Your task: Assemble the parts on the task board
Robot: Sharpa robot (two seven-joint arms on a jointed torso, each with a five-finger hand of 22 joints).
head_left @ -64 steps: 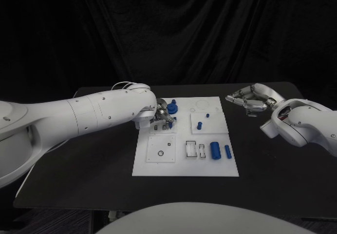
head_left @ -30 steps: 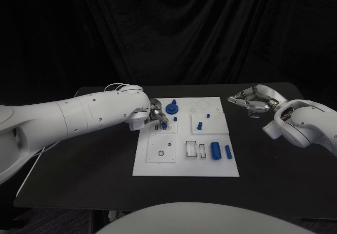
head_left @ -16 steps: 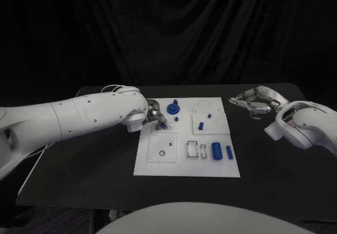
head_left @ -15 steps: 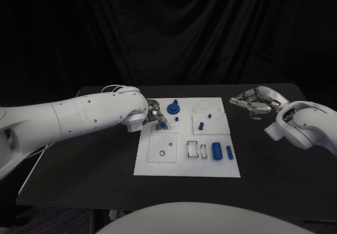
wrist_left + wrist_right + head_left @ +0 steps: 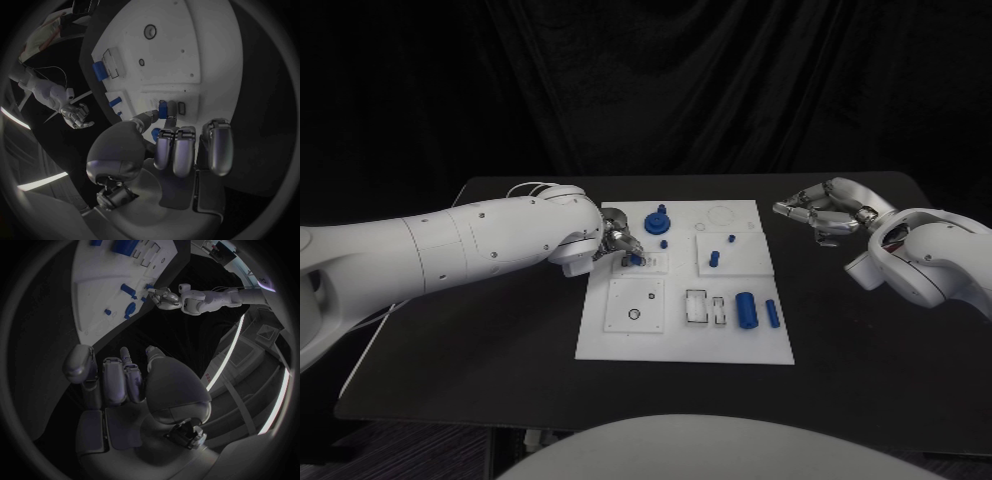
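1. The left hand (image 5: 620, 243) pinches a small blue part (image 5: 162, 108) over a slot at the task board (image 5: 678, 345)'s left edge.
2. The right hand (image 5: 822, 211) hovers well right of the board, fingers curled on nothing.
3. The part looks light, stiff and slippery, best pinched across its sides.
4. The fingers hide whether it is seated.

This looks like a robotics lab or test cell, shown by a black table (image 5: 877, 330) bearing a white task board (image 5: 682, 345) of small blue parts (image 5: 746, 311), backed by a black curtain (image 5: 646, 90) across the whole background.
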